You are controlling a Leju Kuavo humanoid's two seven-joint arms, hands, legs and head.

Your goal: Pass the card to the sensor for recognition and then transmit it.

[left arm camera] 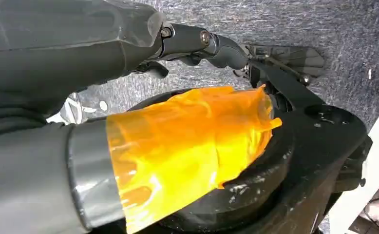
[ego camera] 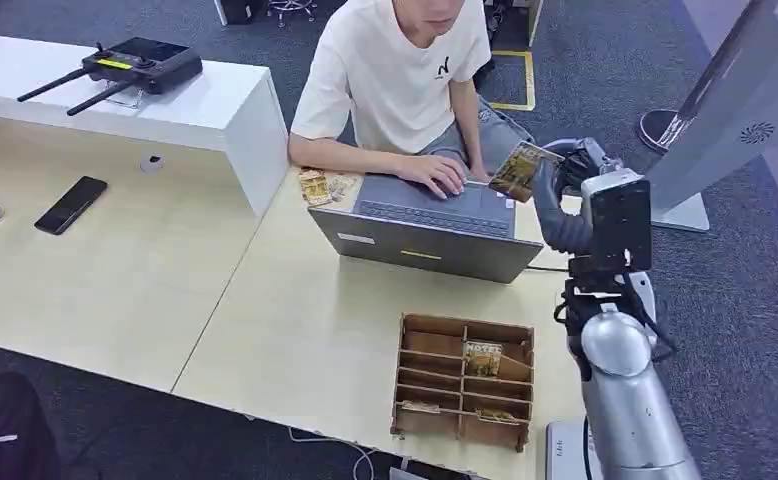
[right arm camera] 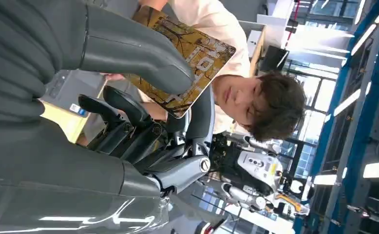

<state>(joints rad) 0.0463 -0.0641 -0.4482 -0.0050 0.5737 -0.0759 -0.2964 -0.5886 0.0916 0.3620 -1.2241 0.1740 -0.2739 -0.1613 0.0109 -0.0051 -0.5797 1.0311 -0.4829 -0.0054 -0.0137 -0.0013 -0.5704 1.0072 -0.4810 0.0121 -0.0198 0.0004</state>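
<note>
One person (ego camera: 395, 75) sits at twelve o'clock, behind one grey laptop (ego camera: 435, 228). One card (ego camera: 521, 168) is pinched in the right hand (ego camera: 565, 175) at two o'clock. One wooden sorting rack (ego camera: 464, 380) stands at five o'clock with what looks like three cards in its slots, though two of them are too small to be sure of. A loose heap of cards (ego camera: 322, 186) lies beside the laptop; their number cannot be told. At ten o'clock lie one black phone (ego camera: 71, 204) and one black remote controller (ego camera: 130, 68) with two antennas.
</note>
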